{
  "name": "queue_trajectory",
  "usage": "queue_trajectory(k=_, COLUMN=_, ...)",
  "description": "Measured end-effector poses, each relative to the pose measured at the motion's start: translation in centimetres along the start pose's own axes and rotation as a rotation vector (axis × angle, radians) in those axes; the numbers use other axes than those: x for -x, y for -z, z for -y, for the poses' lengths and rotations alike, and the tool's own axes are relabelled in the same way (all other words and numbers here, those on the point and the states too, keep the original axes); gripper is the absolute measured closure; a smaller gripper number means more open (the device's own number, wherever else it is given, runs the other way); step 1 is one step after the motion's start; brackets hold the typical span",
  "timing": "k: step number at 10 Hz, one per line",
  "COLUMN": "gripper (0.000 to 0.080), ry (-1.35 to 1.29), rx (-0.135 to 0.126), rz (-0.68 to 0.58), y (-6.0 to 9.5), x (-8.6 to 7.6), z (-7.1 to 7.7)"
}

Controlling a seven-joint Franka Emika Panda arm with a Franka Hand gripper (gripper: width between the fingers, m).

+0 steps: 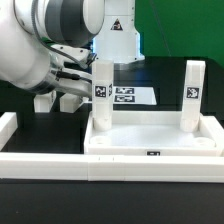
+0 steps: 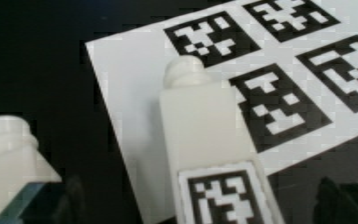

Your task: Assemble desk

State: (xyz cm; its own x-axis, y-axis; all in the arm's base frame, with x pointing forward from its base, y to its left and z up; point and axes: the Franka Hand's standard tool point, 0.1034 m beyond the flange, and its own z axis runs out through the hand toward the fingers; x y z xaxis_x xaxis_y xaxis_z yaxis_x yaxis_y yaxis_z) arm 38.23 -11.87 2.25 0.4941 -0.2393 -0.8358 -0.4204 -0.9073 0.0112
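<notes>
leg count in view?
4. Upright on the tabletop: one leg at the exterior view's left, another leg at its right. Loose under the open fingers: middle leg, side leg. The arm may hide more.

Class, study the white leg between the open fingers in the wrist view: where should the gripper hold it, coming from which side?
Probably grip the leg on its straight square shaft, not the narrower rounded tip. Come straight on along the wrist camera's line: the open gripper can bring a finger beside each long flat side.
</notes>
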Motion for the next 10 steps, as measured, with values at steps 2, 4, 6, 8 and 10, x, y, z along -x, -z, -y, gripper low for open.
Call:
queue_trajectory(k=2, gripper=0.015, ry=0.126, rx=0.0, rz=0.0, y=0.5, x=0.3, z=0.2)
queue_trajectory(k=4, gripper=0.015, ry=0.144, rx=-0.001, rz=-0.002, y=0.6, x=0.3, z=0.0)
queue_trajectory(k=6, gripper=0.015, ry=0.143, rx=-0.003, rz=-0.002, y=0.6, x=0.2, z=-0.1)
queue_trajectory(k=8, gripper=0.015, ry=0.139, rx=-0.011, rz=-0.003, y=0.6, x=0.2, z=-0.8)
queue_trajectory(k=10, gripper=0.015, ry=0.136, rx=-0.022, rz=-0.001, y=0.6, x=0.2, z=-1.4)
